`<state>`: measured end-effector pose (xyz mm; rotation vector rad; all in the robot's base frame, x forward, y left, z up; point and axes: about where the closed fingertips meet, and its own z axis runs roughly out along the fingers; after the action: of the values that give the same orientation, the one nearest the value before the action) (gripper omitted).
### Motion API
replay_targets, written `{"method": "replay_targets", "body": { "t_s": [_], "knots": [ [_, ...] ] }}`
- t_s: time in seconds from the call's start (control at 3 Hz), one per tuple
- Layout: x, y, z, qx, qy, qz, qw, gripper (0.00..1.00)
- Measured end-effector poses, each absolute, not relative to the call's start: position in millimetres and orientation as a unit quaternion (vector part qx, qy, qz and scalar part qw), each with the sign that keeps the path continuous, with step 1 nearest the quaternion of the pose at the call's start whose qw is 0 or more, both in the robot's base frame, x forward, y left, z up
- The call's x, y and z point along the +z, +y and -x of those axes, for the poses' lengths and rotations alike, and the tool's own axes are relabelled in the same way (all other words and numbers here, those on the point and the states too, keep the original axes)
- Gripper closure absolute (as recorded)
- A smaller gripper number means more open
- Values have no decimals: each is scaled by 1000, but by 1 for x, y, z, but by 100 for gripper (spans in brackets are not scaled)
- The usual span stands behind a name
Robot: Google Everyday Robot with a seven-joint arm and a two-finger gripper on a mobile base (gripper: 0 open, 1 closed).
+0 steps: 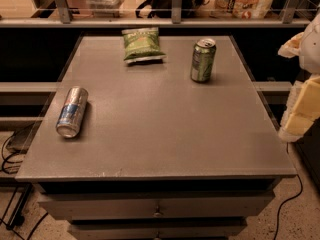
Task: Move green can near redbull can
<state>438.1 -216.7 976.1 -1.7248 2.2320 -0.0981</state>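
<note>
The green can (203, 60) stands upright at the back right of the grey table (165, 134). The redbull can (72, 112) lies on its side near the table's left edge, silver and blue with its top facing the front. My gripper (303, 109) is a pale white and yellow shape at the right edge of the view, beyond the table's right side and well apart from both cans. It holds nothing that I can see.
A flat green chip bag (142, 45) lies at the back of the table, left of the green can. A drawer front (157, 206) sits under the tabletop. A railing (175, 20) runs behind the table. Cables (10, 154) lie on the floor at left.
</note>
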Motion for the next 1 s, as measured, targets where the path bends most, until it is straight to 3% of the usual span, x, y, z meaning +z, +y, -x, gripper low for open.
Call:
{"method": "replay_targets", "body": {
  "t_s": [0.33,1.0],
  "knots": [
    [977,-216,-438,-35,781,603,160,0],
    [977,-203,-478,-20,773,579,259,0]
  ]
}}
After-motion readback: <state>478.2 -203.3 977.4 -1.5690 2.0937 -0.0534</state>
